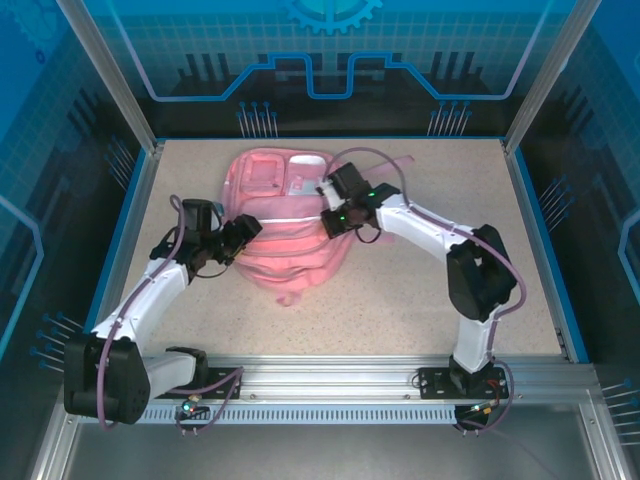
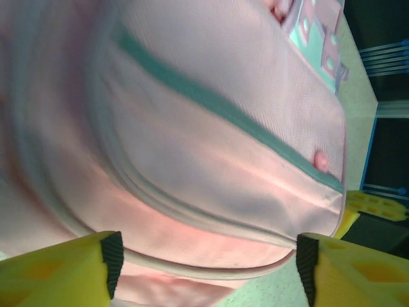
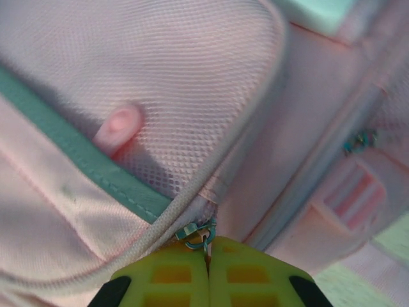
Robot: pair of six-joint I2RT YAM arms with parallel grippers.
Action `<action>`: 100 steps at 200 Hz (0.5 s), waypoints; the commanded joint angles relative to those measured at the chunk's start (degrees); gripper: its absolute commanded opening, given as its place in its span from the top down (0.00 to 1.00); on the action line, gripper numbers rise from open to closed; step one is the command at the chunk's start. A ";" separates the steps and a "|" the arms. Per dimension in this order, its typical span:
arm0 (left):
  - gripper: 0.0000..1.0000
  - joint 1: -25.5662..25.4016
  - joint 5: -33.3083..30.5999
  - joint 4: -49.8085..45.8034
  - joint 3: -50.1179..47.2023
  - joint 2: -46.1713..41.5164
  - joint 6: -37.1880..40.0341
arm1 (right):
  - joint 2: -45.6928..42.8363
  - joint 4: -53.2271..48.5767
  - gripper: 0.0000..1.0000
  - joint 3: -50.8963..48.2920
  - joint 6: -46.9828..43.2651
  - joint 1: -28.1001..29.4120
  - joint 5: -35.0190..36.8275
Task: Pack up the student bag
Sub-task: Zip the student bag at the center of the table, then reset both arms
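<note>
Student bag (image 1: 290, 230): lies flat on the table (image 1: 420, 290), front side up, around the middle and a little toward the far edge, between the two arms. Lying flat puts its zips and pockets within reach from above.
Mesh pocket (image 3: 179, 77): sits on the upward face, edged with a teal band. A small rounded pink item (image 3: 118, 128) pokes out at that band, so the pocket appears to be already loaded.
Zip pull (image 3: 198, 233): a small metal ring at the corner where the corded zip track bends, lying right against the right fingertips.
Right gripper (image 1: 335, 222): reaches over the bag's right side with its yellow fingers pressed together. The ring sits at their seam and looks pinched between them. Such a thin tab needs a tight tip grip if the zip is to be drawn along its track.
Left gripper (image 1: 243, 235): sits at the bag's left edge with its fingers spread wide. In the wrist view the bag's rounded edge is ahead of them and nothing is between them. It is probably placed there to catch the fabric and steady it against the other arm's pull.
Step in hand: most likely working the zip.
Risk: soft fabric may bunch or drag along with the slider while the left side is unheld.
</note>
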 commanded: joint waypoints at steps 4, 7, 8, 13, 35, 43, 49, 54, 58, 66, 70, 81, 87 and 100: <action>0.20 1.56 -4.61 -3.93 4.06 -1.57 3.60 | -8.95 0.51 0.83 -5.58 1.47 -4.90 2.99; 0.19 1.68 -5.26 -4.14 4.33 -1.57 3.86 | -9.73 0.59 0.81 -6.10 1.61 -5.31 2.96; 0.19 1.78 -5.42 -4.20 4.41 -1.61 3.90 | -10.03 0.62 0.80 -6.24 1.63 -5.49 3.00; 0.17 2.04 -6.53 -4.38 4.80 -1.73 4.25 | -11.32 0.71 0.77 -6.88 1.78 -6.19 3.13; 0.05 2.75 -13.13 -4.78 5.98 -2.88 6.32 | -17.94 1.96 0.46 -9.86 2.53 -8.21 6.82; 0.02 2.84 -16.27 -4.57 6.04 -3.66 7.41 | -20.62 2.92 0.33 -11.07 2.54 -8.63 8.69; 0.01 2.89 -18.76 -4.37 5.95 -4.36 8.17 | -22.53 3.69 0.25 -12.07 2.46 -8.91 10.37; 0.01 2.93 -20.88 -3.94 5.81 -5.03 8.90 | -24.21 4.50 0.18 -12.87 2.30 -9.19 11.99; 0.01 3.01 -22.65 -3.53 5.54 -5.60 9.53 | -25.57 5.14 0.14 -13.62 2.13 -9.31 13.34; 0.01 3.02 -26.42 -2.22 4.76 -6.79 10.67 | -28.23 6.42 0.04 -15.06 2.06 -9.68 16.43; 0.01 3.10 -28.12 -1.48 4.27 -7.36 11.15 | -29.48 7.11 0.00 -15.78 2.06 -9.86 18.18; 0.01 3.27 -32.76 0.39 2.77 -8.76 12.29 | -32.26 8.83 0.00 -17.85 1.84 -10.90 21.77; 0.01 3.42 -35.02 1.18 2.15 -9.25 12.89 | -33.70 9.59 0.00 -18.76 1.82 -11.68 23.45; 0.01 3.81 -38.35 3.21 0.78 -9.31 15.09 | -35.77 10.12 0.00 -20.31 2.40 -13.68 26.96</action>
